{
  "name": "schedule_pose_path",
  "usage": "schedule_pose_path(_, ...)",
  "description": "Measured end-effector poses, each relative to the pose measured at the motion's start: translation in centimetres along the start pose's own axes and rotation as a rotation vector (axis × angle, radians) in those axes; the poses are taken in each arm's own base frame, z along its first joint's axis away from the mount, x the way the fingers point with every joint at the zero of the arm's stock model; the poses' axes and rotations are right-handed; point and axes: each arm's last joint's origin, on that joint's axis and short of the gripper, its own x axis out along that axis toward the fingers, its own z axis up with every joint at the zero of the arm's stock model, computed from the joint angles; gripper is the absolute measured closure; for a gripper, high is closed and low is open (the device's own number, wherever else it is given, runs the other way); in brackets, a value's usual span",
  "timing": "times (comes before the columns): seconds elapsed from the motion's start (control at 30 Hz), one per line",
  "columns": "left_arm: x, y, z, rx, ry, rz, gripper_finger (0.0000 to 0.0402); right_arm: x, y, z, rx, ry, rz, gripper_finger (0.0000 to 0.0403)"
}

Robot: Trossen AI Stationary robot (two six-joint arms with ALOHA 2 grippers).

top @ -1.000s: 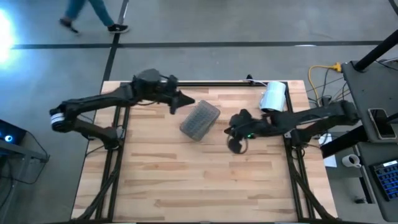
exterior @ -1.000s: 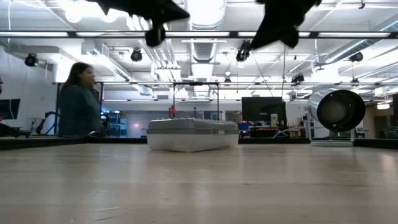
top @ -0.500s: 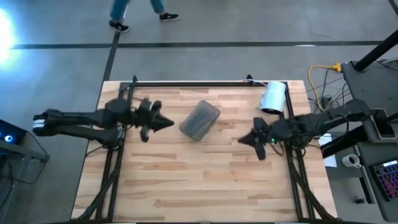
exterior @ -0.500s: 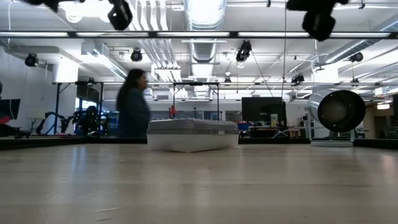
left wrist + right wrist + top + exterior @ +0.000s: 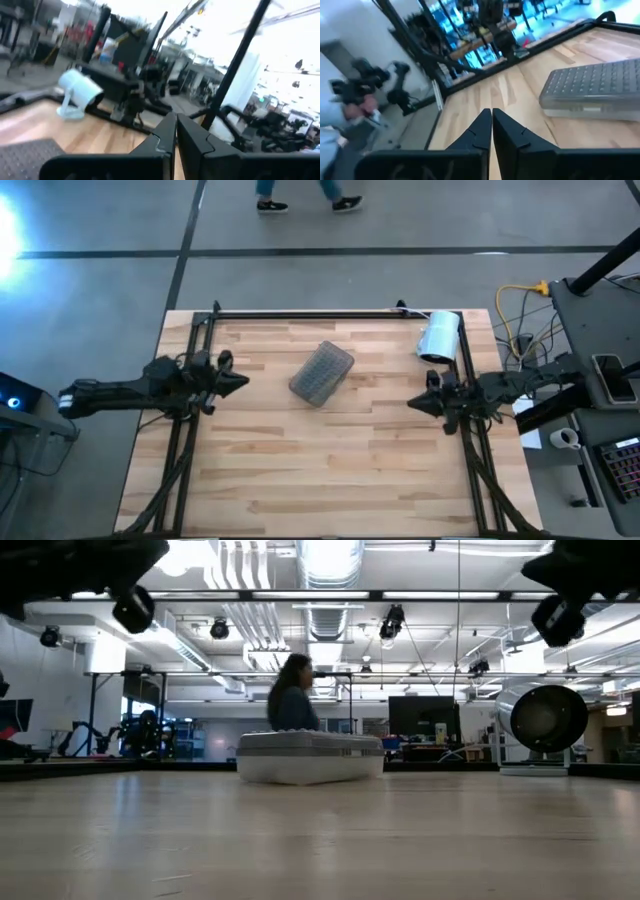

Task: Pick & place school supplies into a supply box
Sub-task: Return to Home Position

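supply box (image 5: 322,373) lid down; left pincer (image 5: 240,379), right pincer (image 5: 412,404) both pressed together.

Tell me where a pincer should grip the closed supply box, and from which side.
Likely across the short width of the supply box, fingers on its two long side walls at mid-length, descending from above with the wrist turned to its diagonal. It lies flat and shut; its broad lid offers nothing to pinch.

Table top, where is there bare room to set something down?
The half of the table away from the white roll is bare, as is the strip between supply box and roll. Crowded only at the side edges, by the left tool and right tool.
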Motion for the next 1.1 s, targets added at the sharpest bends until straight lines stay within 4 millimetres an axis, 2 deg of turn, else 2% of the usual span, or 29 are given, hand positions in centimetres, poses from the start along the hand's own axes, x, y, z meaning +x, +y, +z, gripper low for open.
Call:
schedule_pose_path(0.1, -1.5, 0.3, -1.1, 0.015, -0.049, -0.023, 0.0401, -0.9, -0.9, -1.0, 0.024, -0.079, 0.030, 0.0394)
schedule_pose_path(0.23, -3.0, 0.7, -2.6, 0.021, -0.127, -0.061, 0.0401, -1.6, -1.8, -2.2, -0.032, -0.174, 0.094, 0.0394)
schedule_pose_path(0.3, -2.9, 1.4, -3.9, 0.012, -0.080, -0.031, 0.0401, -1.8, -2.2, -2.7, -0.067, -0.228, 0.110, 0.0394)
schedule_pose_path(0.37, -2.9, 1.3, -3.5, 0.012, -0.079, -0.023, 0.0401, -1.6, -2.4, -3.2, -0.096, -0.265, 0.122, 0.0394)
schedule_pose_path(0.43, -2.6, 1.6, -3.8, -0.001, -0.007, 0.054, 0.0402, -1.4, -2.7, -3.6, -0.110, -0.262, 0.100, 0.0394)
schedule_pose_path(0.5, -2.5, 1.7, -3.4, 0.000, -0.025, 0.120, 0.0402, -1.3, -2.8, -3.6, -0.110, -0.256, 0.089, 0.0394)
schedule_pose_path(0.57, -2.4, 2.2, -3.8, 0.002, -0.002, 0.186, 0.0401, -1.3, -3.0, -3.7, -0.133, -0.253, 0.061, 0.0394)
schedule_pose_path(0.8, -2.0, 2.7, -4.2, -0.028, 0.018, 0.244, 0.0402, -1.0, -3.6, -4.0, 0.084, -0.222, -0.004, 0.0394)
schedule_pose_path(1.0, -1.8, 3.0, -4.8, -0.033, 0.063, 0.265, 0.0401, -0.8, -3.7, -4.3, 0.066, -0.191, -0.025, 0.0394)
schedule_pose_path(1.1, -2.3, 3.3, -5.7, -0.033, 0.062, 0.260, 0.0401, -0.9, -3.8, -4.2, 0.067, -0.203, -0.025, 0.0394)
